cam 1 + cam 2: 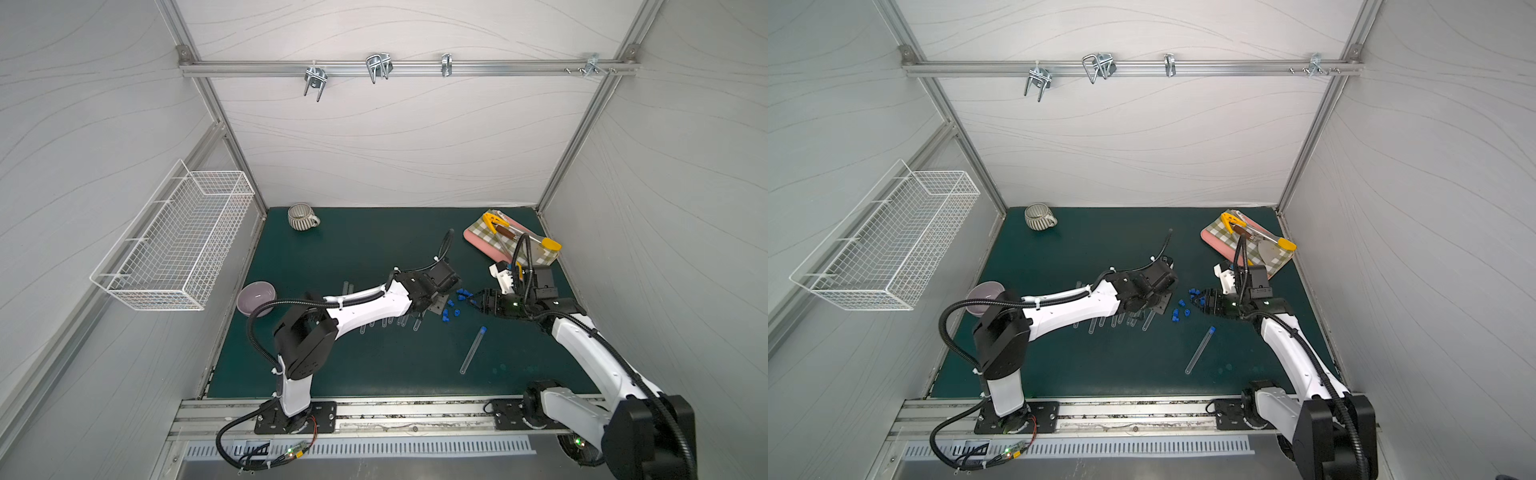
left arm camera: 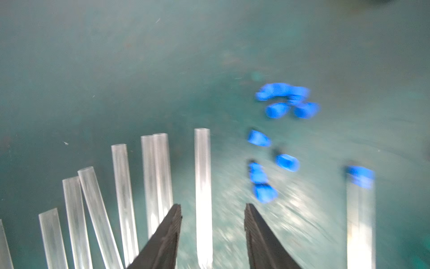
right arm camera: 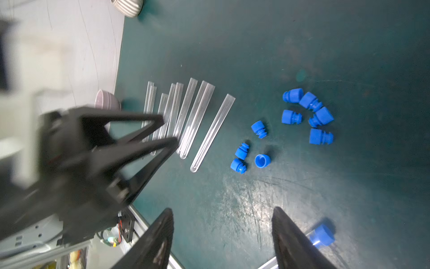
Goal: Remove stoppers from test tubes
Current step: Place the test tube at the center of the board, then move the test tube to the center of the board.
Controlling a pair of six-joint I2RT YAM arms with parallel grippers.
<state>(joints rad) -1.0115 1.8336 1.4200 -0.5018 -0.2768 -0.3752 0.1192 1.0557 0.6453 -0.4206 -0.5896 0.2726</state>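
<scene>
1. The left gripper has its jaws released and holds nothing. They straddle the end one of the opened test tubes, which lie in a row on the green worktop.
2. The right gripper has its jaws released and empty, hanging over bare worktop near the loose stoppers.
3. Outstanding: one capped tube lies well apart from the row, nearer the front edge, with its blue stopper seated.
4. Risk: that tube is round and clear. A jaw touching off-centre would likely roll it away.
5. Risk: left jaws lifting askew could clip the row and scatter it.
6. Risk: both arms closing on one tube may collide, or the right may sweep stoppers off.
</scene>
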